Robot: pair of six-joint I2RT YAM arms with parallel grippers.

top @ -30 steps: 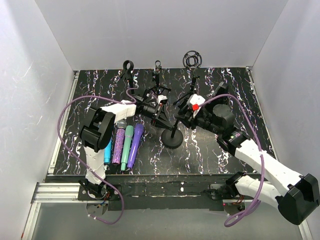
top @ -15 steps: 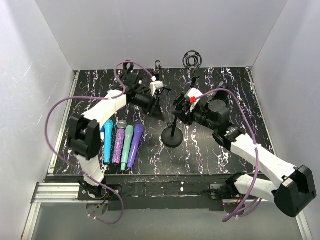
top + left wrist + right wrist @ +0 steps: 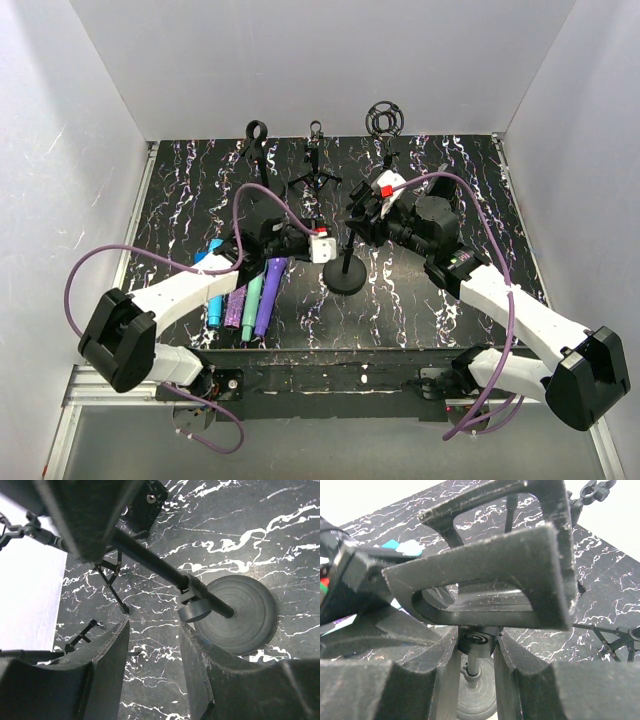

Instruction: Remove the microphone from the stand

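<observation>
The black stand has a round base [image 3: 347,279] mid-table and a thin pole [image 3: 150,560]. My right gripper [image 3: 360,214] is shut on the black joint [image 3: 479,641] at the top of the pole. The clip [image 3: 495,565] above that joint looks empty. Several microphones [image 3: 268,292] in blue, glittery purple, green and purple lie side by side left of the stand, partly under my left arm. My left gripper [image 3: 332,251] is held well above the table beside the pole, open, with only tabletop between its fingers [image 3: 112,650].
Along the back stand a ring-clip stand [image 3: 256,135], a small tripod [image 3: 316,182] and a round shock mount [image 3: 384,118]. White walls close in three sides of the black marbled table [image 3: 440,300]. Purple cables loop off both arms.
My left gripper has turned and risen slightly beside the stand's pole, and its jaws have opened. The right gripper has stayed on the stand's top.
</observation>
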